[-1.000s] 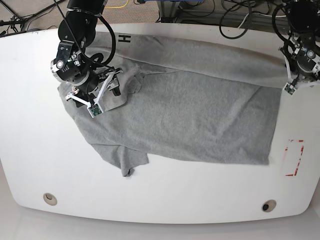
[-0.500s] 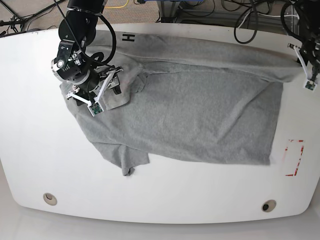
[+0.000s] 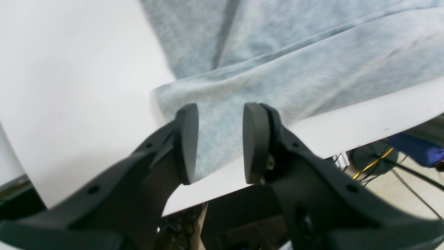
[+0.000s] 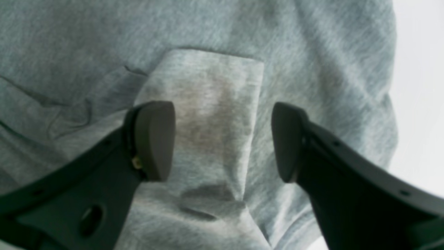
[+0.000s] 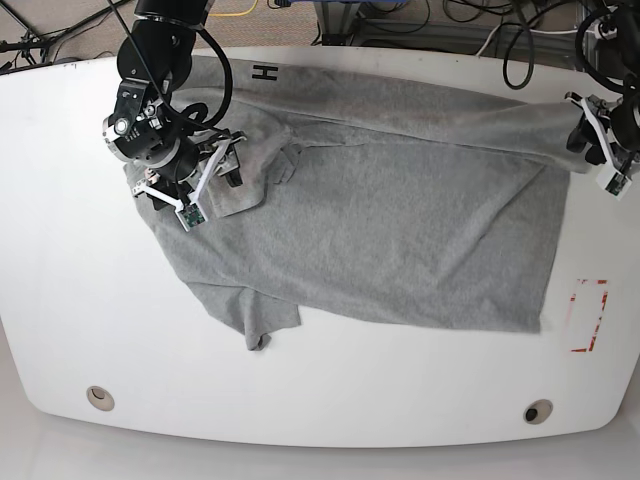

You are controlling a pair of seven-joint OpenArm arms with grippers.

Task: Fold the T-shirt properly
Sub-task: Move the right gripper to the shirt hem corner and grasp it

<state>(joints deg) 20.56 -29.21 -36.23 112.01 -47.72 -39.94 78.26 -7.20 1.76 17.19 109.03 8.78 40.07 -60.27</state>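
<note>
The grey T-shirt (image 5: pixel 380 220) lies spread across the white table (image 5: pixel 60 250), its far edge folded over, with a black letter H (image 5: pixel 264 74) showing at the far left. My left gripper (image 5: pixel 600 150) is at the shirt's far right corner. In the left wrist view it (image 3: pixel 219 125) is partly open, its pads either side of that corner (image 3: pixel 215 114), which lies by the table edge. My right gripper (image 5: pixel 205 185) hovers over bunched fabric at the shirt's left. In the right wrist view it (image 4: pixel 220 139) is wide open above a folded flap (image 4: pixel 208 111).
A red rectangle mark (image 5: pixel 588 315) sits on the table at the right, beyond the shirt's hem. Two round holes (image 5: pixel 100 397) (image 5: pixel 537 411) are near the front edge. Cables lie behind the table's far edge (image 5: pixel 400 20).
The left gripper swung out to the right, then came back a little higher, and the shirt's far right corner now reaches further right. The right gripper stayed still over the bunched fabric.
</note>
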